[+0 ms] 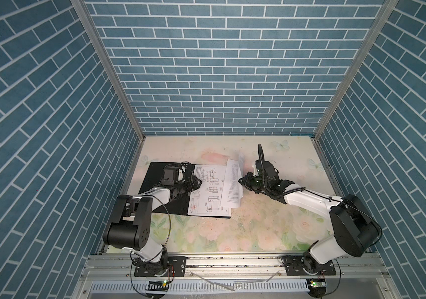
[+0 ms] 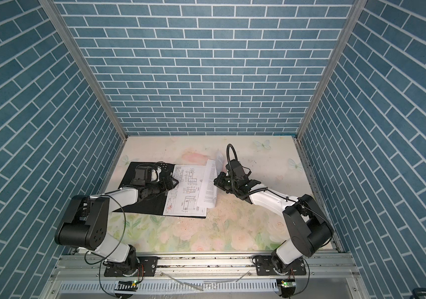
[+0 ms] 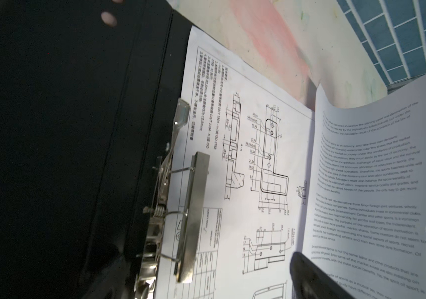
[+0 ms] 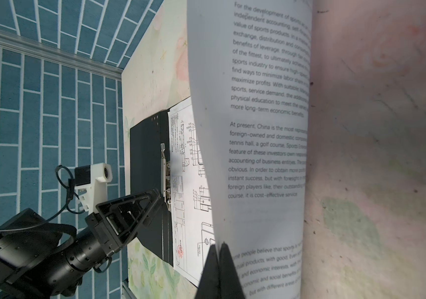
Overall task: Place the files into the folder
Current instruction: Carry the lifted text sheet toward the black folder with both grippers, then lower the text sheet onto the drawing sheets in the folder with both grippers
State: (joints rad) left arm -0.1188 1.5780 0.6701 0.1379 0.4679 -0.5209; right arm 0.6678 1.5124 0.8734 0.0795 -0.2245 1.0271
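One flowered surface (image 1: 258,227) carries the folder (image 1: 152,176), opened black side up; a drawing sheet (image 1: 208,199) lies on its right half; the right end effector (image 1: 242,180) pinches the curled text sheet (image 1: 232,186), probably to drag it over; the left end effector (image 1: 196,182) gapes empty by the clip (image 3: 190,220), seemingly ready to work it.

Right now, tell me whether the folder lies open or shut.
Open: the folder lies spread flat, black inside up, metal spine clip exposed, with a drawing sheet lying in it.
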